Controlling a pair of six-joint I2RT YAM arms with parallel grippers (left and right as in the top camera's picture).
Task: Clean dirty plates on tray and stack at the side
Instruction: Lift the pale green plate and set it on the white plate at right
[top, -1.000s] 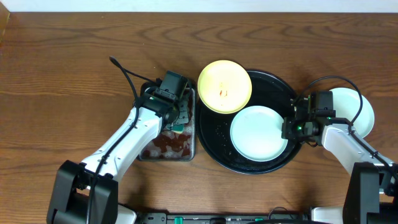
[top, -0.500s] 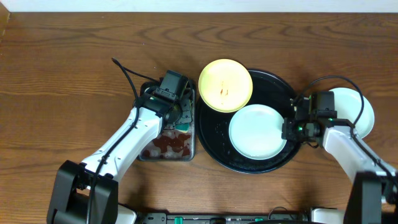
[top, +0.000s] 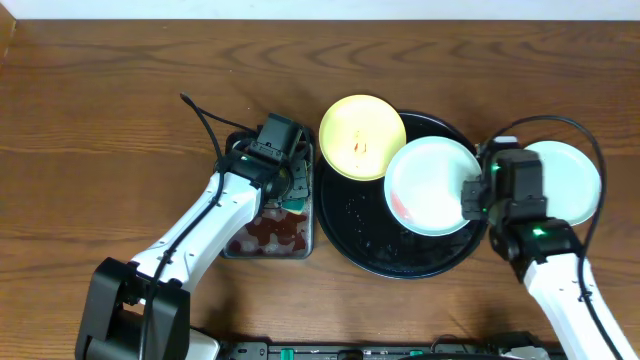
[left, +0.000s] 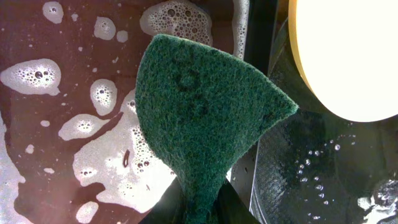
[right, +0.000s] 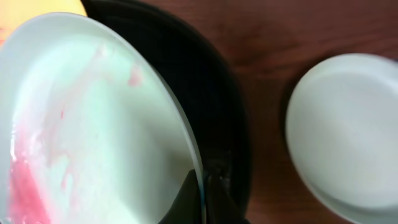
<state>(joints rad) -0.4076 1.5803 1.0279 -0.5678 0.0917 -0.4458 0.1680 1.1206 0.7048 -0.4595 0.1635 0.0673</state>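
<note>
Plates total three: one yellow plate (top: 362, 138) and two mint.

Overhead view: the smeared mint plate (top: 430, 187) lay flat at 5 o'clock on the single tray (top: 365, 235) a second ago. It now sits toward 3 o'clock, raised and tilted, pinched at its rim by the right claw (top: 470, 195). The lift is under way, so scrubbing can probably follow. The yellow plate overhangs the tray rim at 11 o'clock. The second mint plate (top: 565, 180) rests on the surface (top: 120, 100) beyond 3 o'clock, off the tray.

Left wrist view: the left claw (left: 200, 202) is clamped on one green sponge (left: 205, 118) over one pan (left: 244, 31) of brown, foamy liquid.

Right wrist view: the jaws are nearly closed on the plate rim. A red smear (right: 25, 186) shows at 7 o'clock. Whether the far edge touches the tray cannot be told.
</note>
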